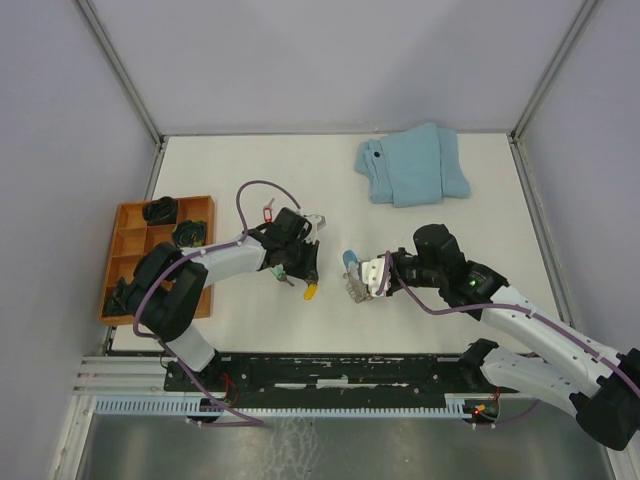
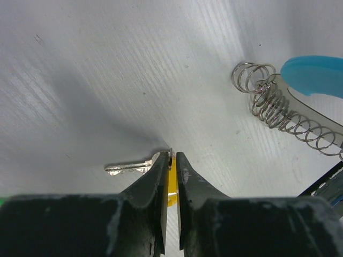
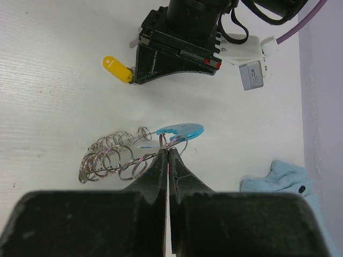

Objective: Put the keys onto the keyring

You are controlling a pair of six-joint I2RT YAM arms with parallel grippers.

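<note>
So far nothing is threaded: I see no key on the keyring (image 3: 110, 158). Early stage, I'd say.

Left claw (image 2: 171, 156) is pinched nearly closed on a key (image 2: 128, 168), gripping its yellow tag (image 2: 172, 182). The blade sticks out sideways, pointing away from the ring. It's low over the table (image 2: 107, 64); can't tell if the blade touches.

Right claw (image 3: 168, 151) is fully closed on the ring's wire, right beside the blue plastic piece (image 3: 179, 130). The ring hangs over mid-table, just right of the key, near but apart.

Ring look: a loose coil of thin silver wire loops, springy-looking, with a flat, curved bright-blue plastic piece at one end. The coil trails off to one side of the claw and hangs in the air. Can't make out where it opens.

Left to do: bring key and ring together, get the key's hole onto the wire, then repeat. A red tag (image 1: 267, 213) lies behind the left arm, probably the next key. A green-tagged key is also visible by the left claw. The tray (image 1: 132, 240) at far left holds dark stuff, too small to call. Cloth (image 1: 412, 165) at the back, not involved.
</note>
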